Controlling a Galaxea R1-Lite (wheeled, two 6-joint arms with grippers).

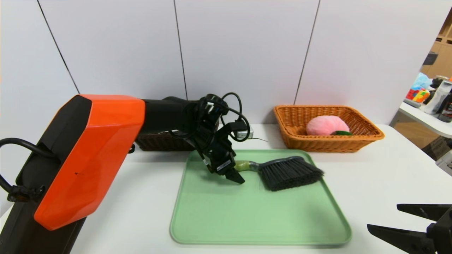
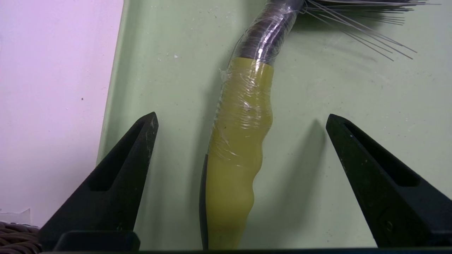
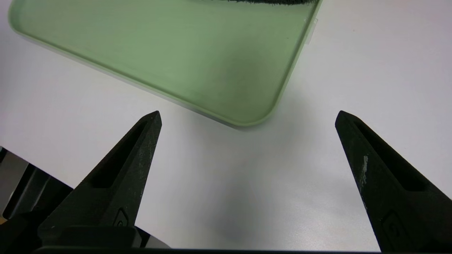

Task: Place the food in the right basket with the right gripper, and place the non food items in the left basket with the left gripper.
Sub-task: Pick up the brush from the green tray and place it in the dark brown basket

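Left gripper (image 2: pixel 241 116) over tray; fingers wide apart, brush handle (image 2: pixel 235 148) lengthwise between them, untouched. Right gripper (image 3: pixel 248 114) idled open, farther off, near tray corner.

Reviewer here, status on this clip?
Left gripper open, astride brush handle. Right gripper open, parked beyond tray corner. Peach in right basket.
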